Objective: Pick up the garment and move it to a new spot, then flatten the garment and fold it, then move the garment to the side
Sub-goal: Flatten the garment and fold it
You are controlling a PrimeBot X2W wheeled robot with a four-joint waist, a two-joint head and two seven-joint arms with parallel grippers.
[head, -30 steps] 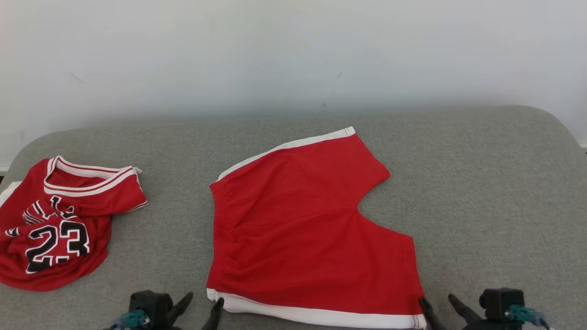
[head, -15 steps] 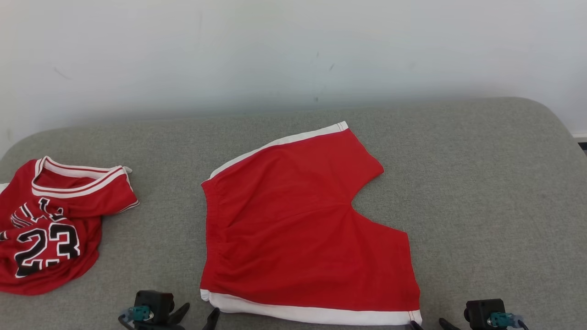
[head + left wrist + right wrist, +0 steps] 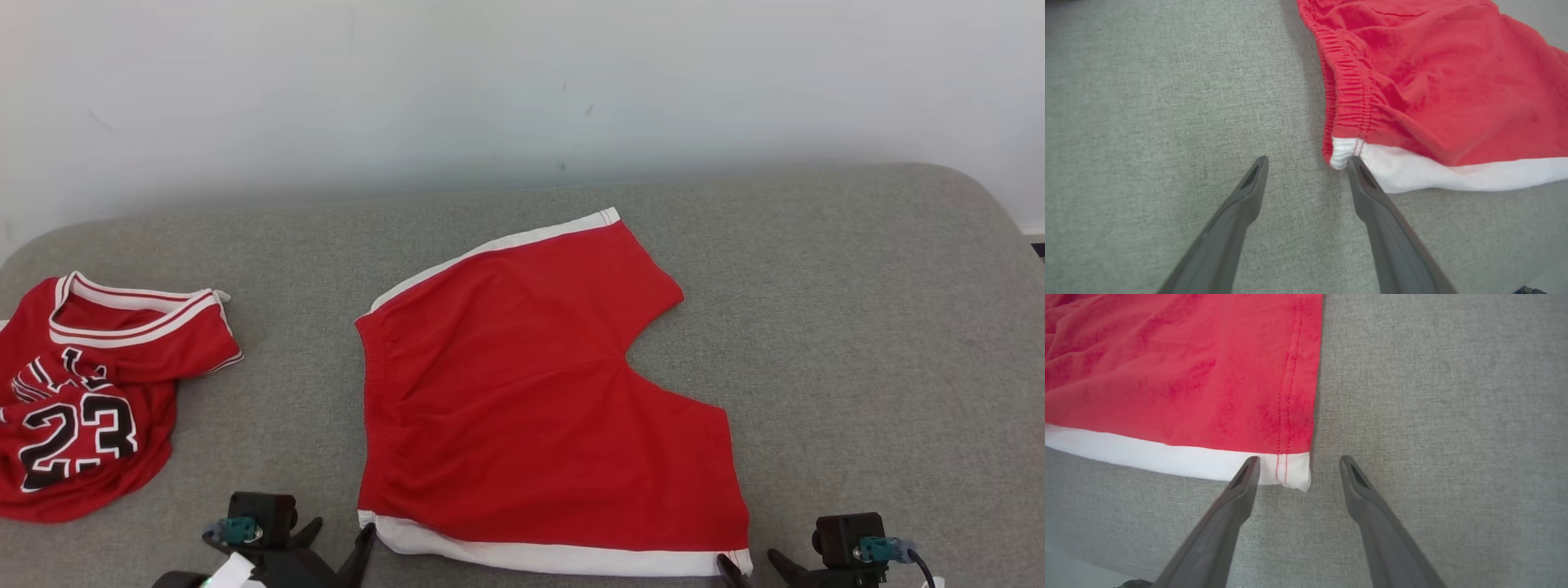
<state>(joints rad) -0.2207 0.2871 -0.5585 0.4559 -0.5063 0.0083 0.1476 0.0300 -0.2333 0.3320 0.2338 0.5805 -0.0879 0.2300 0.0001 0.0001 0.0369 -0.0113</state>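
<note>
The garment is a pair of red shorts (image 3: 531, 408) with white side bands, lying spread flat on the grey cushioned surface (image 3: 857, 327). My left gripper (image 3: 341, 532) is open at the near left waistband corner. In the left wrist view that gripper (image 3: 1306, 161) has its right finger touching the white corner of the shorts (image 3: 1433, 81). My right gripper (image 3: 747, 565) is open at the near right hem corner. In the right wrist view its fingers straddle the white corner of the shorts (image 3: 1188, 375), the gripper (image 3: 1298, 459) low over the cloth.
A crumpled red jersey (image 3: 90, 392) with the number 23 lies at the far left of the surface. A pale wall (image 3: 522, 82) rises behind. Bare grey surface stretches to the right of the shorts.
The head camera has shifted, so the whole scene sits a little differently in the picture. Both grippers stay open at the near corners of the shorts, which lie as before.
</note>
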